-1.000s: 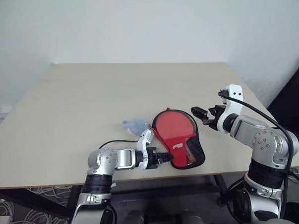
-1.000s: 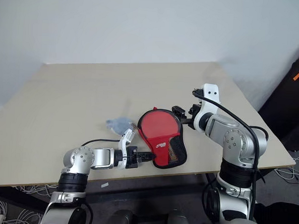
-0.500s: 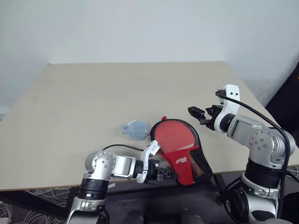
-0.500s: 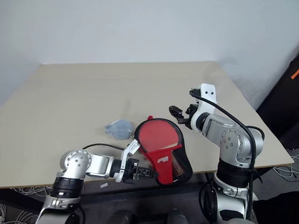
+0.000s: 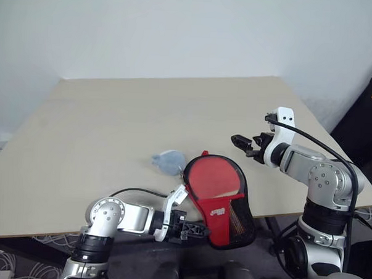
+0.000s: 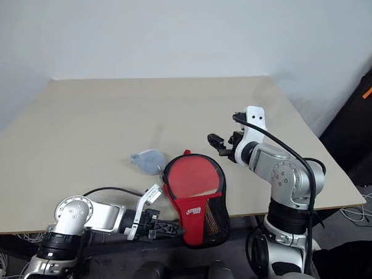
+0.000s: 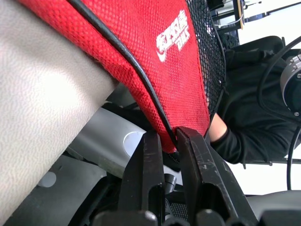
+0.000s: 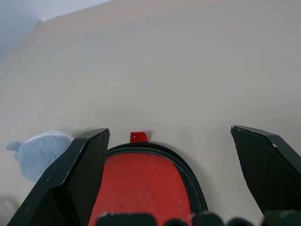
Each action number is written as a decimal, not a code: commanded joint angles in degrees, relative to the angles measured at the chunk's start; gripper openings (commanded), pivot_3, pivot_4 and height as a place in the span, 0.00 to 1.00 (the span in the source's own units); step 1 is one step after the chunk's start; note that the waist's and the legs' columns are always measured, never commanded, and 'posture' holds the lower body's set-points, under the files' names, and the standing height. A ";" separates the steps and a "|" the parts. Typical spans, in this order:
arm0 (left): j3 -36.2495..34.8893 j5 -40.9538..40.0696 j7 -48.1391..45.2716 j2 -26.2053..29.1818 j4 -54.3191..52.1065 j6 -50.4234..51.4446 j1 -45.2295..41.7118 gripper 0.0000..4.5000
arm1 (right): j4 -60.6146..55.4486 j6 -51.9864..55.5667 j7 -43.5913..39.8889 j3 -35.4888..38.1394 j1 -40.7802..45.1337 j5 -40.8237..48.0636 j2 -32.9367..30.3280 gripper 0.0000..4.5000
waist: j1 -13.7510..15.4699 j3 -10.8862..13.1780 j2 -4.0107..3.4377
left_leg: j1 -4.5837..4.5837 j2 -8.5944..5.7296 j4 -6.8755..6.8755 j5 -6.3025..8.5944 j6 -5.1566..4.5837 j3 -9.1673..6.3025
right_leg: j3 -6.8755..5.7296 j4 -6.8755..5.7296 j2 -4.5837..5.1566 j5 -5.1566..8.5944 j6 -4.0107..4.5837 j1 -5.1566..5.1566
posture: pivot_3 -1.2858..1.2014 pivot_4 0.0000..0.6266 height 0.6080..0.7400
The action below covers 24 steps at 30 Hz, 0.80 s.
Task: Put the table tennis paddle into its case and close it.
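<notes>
Beige laminate worktop (image 5: 112, 124), large, set against a white wall. Case (image 5: 223, 200) sits at the near edge, round end on the worktop, narrow end hanging past the edge and sloping down. Up-facing side: red panel with white logo, black mesh along the right flank, black piping round the rim, small red tab (image 8: 138, 137) at the far end. Paddle (image 5: 212, 178): red rubber face visible inside the round end of the case; handle can't be made out, so can't tell how far in it sits. Zip state can't be read either. Right arm is raised over the worktop just beyond and to the right of the case; right pincer (image 5: 246, 145) has fingers spread wide, nothing between them, aimed toward the round end, not touching it. Left pincer (image 6: 163, 228) is below the worktop edge, fingers (image 7: 146, 169) squeezed together on the red fabric and piping at the case's narrow end. Small pale blue-grey lump (image 5: 168, 161) lies on the worktop just left of the round end, close to the case but not clearly touching.
</notes>
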<state>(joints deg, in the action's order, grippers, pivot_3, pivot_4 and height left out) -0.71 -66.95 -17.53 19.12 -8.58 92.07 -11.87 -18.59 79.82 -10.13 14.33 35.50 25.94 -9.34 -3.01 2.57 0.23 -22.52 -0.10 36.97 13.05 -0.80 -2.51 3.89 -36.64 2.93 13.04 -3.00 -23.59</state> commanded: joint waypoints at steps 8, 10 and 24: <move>4.80 9.00 -9.84 12.45 -12.23 -11.50 -0.67 0.00 | 0.85 -1.95 -1.60 -1.14 2.64 0.96 -1.13 1.00 | -0.07 0.03 -0.01 | -0.01 0.01 -0.04 0.00 0.02 0.02 | 0.01 0.00 0.00 0.04 0.08 -0.07 | 0.52 0.00 1.00; 6.33 11.80 -15.16 18.12 -14.67 -16.19 -1.09 0.00 | 1.66 -2.39 -2.05 -1.52 3.01 0.95 -1.35 1.00 | -0.06 0.06 -0.05 | -0.01 0.02 -0.08 0.00 0.02 0.05 | 0.03 0.01 -0.01 0.04 0.10 -0.10 | 0.52 0.00 1.00; 8.56 13.02 -17.59 14.38 -14.52 -17.30 1.74 0.00 | 4.44 -4.36 -2.90 -3.14 4.83 0.95 -1.08 1.00 | 0.01 0.20 -0.08 | -0.14 0.03 -0.11 0.01 0.00 0.21 | 0.16 0.05 0.01 0.03 0.06 -0.24 | 0.52 0.00 1.00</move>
<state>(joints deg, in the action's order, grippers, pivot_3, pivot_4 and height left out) 9.46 -51.62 -35.97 34.67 -21.32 73.62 -9.19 -12.96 76.55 -12.72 10.73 38.50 25.95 -10.24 -3.00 2.78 0.15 -22.65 -0.07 36.88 13.06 -0.80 -2.30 4.05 -36.61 2.94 13.04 -2.99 -23.82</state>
